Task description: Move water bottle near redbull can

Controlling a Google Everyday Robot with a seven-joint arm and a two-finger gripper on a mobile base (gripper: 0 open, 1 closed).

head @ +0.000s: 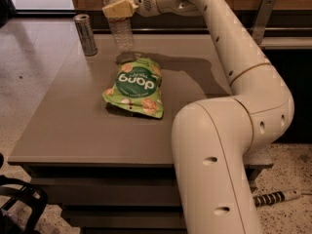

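Observation:
The water bottle [120,32] is clear ribbed plastic with a white cap. It hangs upright a little above the far part of the grey table [73,130]. My gripper [116,8] is shut on the water bottle's upper part, its pale fingers [117,9] across the bottle. The redbull can [86,34], slim and silver-grey, stands upright at the table's far left corner, a short way left of the bottle. My white arm reaches in from the lower right.
A green snack bag [135,87] lies flat in the middle of the table, just in front of the bottle. A dark counter and wall run behind the table. The table's left edge drops to a speckled floor.

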